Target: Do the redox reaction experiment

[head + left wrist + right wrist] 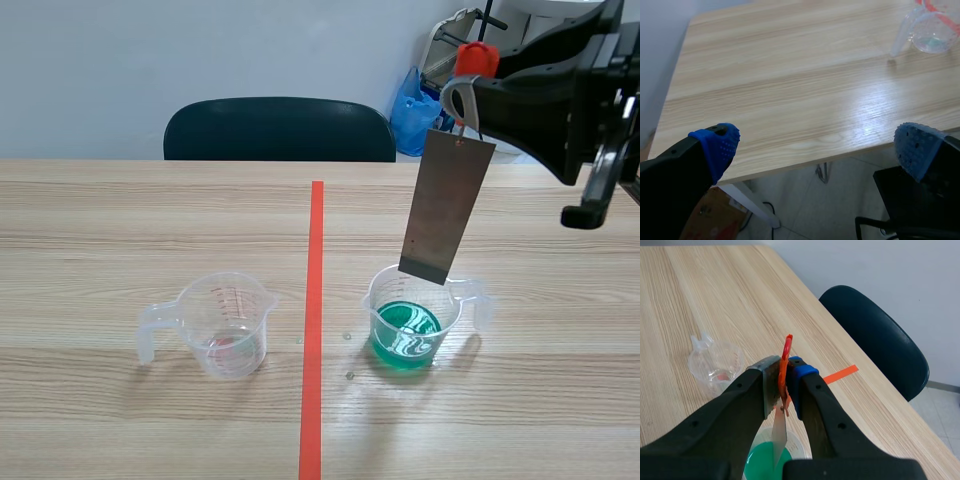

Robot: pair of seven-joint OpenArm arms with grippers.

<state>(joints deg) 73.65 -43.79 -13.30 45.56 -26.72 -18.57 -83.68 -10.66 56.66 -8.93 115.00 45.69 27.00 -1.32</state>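
The right claw (782, 385), clamped on the orange clip (786, 352) of a metal plate (446, 210) hanging over the green-liquid cup (408, 335), should lower it straight, clear of the rim; the left claw (817, 146) gapes empty.

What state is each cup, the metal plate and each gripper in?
Clear cup: upright, looks empty.
Green cup: upright, holds green liquid.
Metal plate: hangs above green cup, undipped.
Red clip: gripped, holding the plate.
Left gripper: open, empty.
Right gripper: shut on red clip.
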